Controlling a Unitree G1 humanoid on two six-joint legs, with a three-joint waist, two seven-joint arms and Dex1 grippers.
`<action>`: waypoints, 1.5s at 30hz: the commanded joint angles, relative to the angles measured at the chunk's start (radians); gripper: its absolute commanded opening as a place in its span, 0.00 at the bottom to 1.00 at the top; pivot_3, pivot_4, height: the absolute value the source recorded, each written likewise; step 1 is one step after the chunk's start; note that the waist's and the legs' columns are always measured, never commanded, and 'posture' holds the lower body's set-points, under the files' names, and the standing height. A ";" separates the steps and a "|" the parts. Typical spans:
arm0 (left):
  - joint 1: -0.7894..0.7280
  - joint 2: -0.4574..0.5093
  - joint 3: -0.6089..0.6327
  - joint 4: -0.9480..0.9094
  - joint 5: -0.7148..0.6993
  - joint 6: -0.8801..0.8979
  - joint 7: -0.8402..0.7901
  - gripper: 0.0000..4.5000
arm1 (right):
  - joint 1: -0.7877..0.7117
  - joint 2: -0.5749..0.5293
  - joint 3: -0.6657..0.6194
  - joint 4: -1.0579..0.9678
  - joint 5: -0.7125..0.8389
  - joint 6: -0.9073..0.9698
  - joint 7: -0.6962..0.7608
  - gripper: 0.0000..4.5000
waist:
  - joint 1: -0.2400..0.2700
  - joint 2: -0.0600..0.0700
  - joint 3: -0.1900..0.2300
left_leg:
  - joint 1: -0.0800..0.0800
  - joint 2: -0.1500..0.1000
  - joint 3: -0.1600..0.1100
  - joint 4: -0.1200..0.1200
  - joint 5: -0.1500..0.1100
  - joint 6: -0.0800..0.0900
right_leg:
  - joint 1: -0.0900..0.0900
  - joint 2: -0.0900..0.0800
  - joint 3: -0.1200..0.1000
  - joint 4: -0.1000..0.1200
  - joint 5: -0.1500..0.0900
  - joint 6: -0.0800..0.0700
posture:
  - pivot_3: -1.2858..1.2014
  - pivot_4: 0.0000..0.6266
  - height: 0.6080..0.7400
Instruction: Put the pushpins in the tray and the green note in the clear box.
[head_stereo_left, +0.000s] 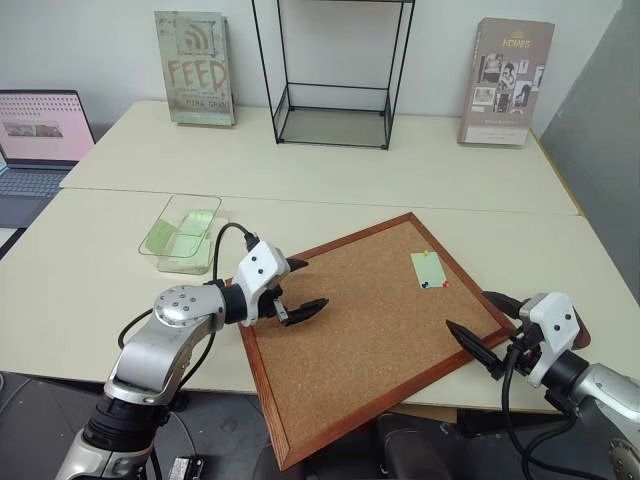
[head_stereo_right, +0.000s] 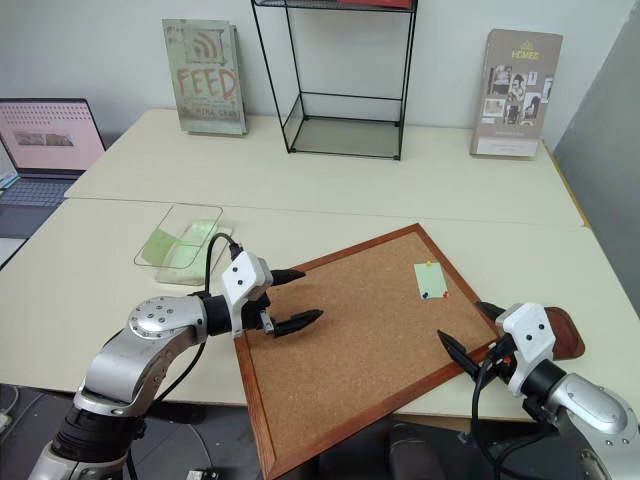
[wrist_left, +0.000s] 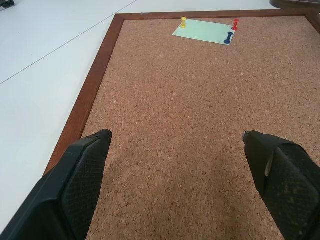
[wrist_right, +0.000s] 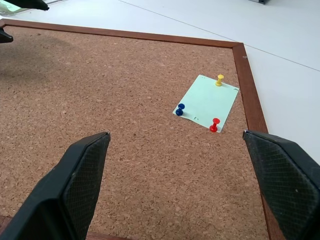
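Nothing of the task looks done in the head views: the green note (head_stereo_left: 428, 269) lies pinned at about two o'clock on the corkboard (head_stereo_left: 370, 330), the clear box (head_stereo_left: 183, 232) sits on the bench (head_stereo_left: 70, 270) at ten o'clock of the board, the tray (head_stereo_right: 560, 333) is partly hidden behind the right tool (head_stereo_right: 468, 343) at four o'clock, and the left tool (head_stereo_left: 300, 288) hovers spread wide and empty over the board's nine o'clock edge. Left wrist view has the pushpins (wrist_left: 229, 38), yellow, red and dark blue, all standing in the note ahead of parted fingers, and the right wrist view shows the same three pins between that tool's wide, empty fingers, so every pin and the note are left to move.
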 joint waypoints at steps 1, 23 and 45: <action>-0.011 0.003 0.026 -0.035 -0.018 -0.015 0.002 0.99 | -0.015 -0.011 -0.021 -0.022 0.015 -0.001 -0.001 1.00 | 0.000 0.000 0.000 | 0.000 0.000 0.000 0.000 0.000 0.000 | 0.000 0.000 0.000 0.000 0.000 0.000 | 0.52 0.24 1.00; -0.003 -0.024 -0.005 -0.080 -0.055 0.029 0.008 0.99 | -0.035 0.000 0.014 -0.041 0.016 0.020 -0.014 1.00 | 0.000 0.000 0.000 | 0.000 0.000 0.000 0.000 0.000 0.000 | 0.000 0.000 0.000 0.000 0.000 0.000 | 0.52 0.24 1.00; -0.039 -0.095 -0.107 -0.014 -0.037 -0.051 -0.031 0.56 | -0.020 0.024 0.050 -0.108 0.017 0.041 -0.084 1.00 | 0.000 0.000 0.000 | 0.000 0.000 0.000 0.000 0.000 0.000 | 0.000 0.000 0.000 0.000 0.000 0.000 | 0.52 0.24 1.00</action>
